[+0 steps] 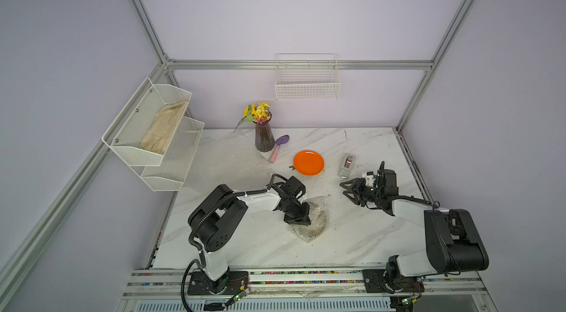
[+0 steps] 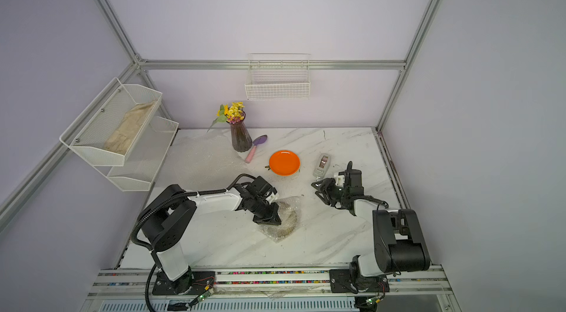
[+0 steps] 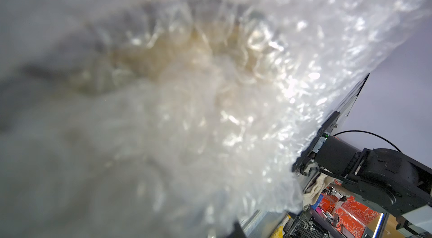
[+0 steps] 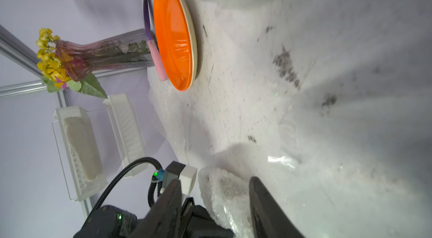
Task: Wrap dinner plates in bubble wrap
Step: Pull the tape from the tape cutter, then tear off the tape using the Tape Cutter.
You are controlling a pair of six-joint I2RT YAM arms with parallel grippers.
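Left gripper: jaws closed, tips pressed down into the bubble wrap bundle; I cannot tell whether a fold is pinched between them.
Right gripper: jaws spread with nothing between them, hanging above the table on the bundle's right, apart from it.
Patterned plate: inside the bundle near the table's front middle, its dark pattern showing dimly through the plastic.
Left wrist view: filled by blurred, crinkled wrap with a yellowish patch behind it.
Orange plate: bare, behind the bundle, lying on the table, its own cream underside showing.
Spare bubble wrap sheet: lying on the table's left rear.
Tape dispenser: beside the orange plate, just behind the right gripper.
Vase: upright at the rear, holding flowers, with the trowel beside it.
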